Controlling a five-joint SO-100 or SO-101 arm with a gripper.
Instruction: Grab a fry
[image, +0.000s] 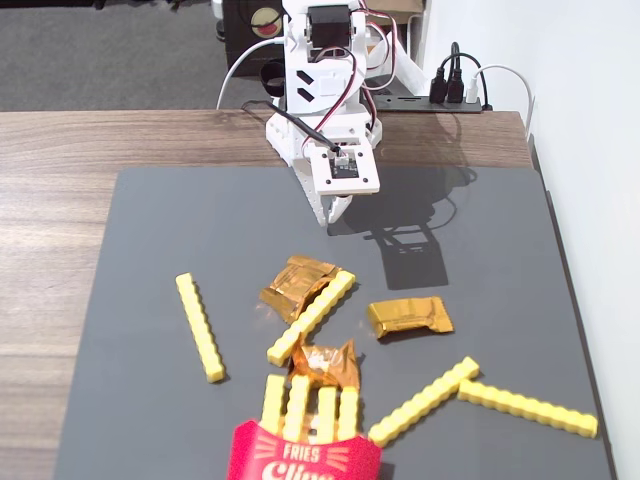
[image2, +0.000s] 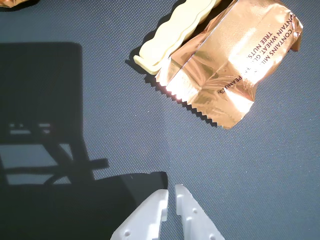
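Wooden desk (image: 60, 150) under a grey mat (image: 150, 220); white wall at right. On the mat, left to right in the fixed view: fry (image: 200, 327), fry (image: 311, 316) leaning on a gold wrapper (image: 294, 283), red carton (image: 300, 458), wrapper (image: 410, 316), two more fries. Pincer (image: 335, 213): nearly closed, empty, above bare mat behind the fries.

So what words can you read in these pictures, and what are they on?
"FRIES" in white, on the red carton at the bottom of the fixed view.
"Clin", a larger word below it, cut off by the picture edge, so it can't be read whole.
"CONTAINS MILK... WHEAT, GLU... TREE NUTS, PEANUTS", upside down on the gold foil wrapper in the wrist view; some letters are lost in the creases.
Nothing readable on the yellow fries or the tool.
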